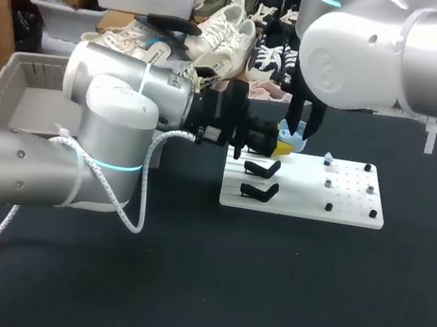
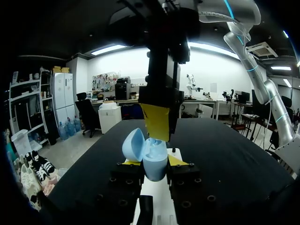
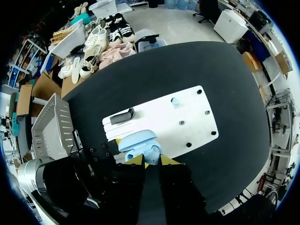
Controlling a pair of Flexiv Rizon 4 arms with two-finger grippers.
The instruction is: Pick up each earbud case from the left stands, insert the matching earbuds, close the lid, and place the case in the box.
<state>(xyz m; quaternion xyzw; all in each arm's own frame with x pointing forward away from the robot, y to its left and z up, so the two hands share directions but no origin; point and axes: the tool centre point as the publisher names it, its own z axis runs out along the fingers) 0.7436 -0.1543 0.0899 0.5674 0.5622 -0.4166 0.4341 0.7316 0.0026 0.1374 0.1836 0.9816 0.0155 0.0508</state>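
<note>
**A:** So, where is the earbud case right now?

**B:** Light blue, lid up, and clamped from both sides in the left pincer. It's held in the air over the rear edge of the white board, at the end with the two black stands.

**A:** And the right pincer?

**B:** It hangs straight above the case's open mouth, over that same rear edge. It is nearly closed.

**A:** How do we seat the earbud well?

**B:** I'd hold the left arm dead still and bring the right one down square to the cavity. Avoid any sideways shove, since the raised lid looks easy to knock.

**A:** Anything else?

**B:** One pale-blue earbud waits midway along the board's rear edge. The grey box sits on the bench well beyond the board's stand end.
</note>
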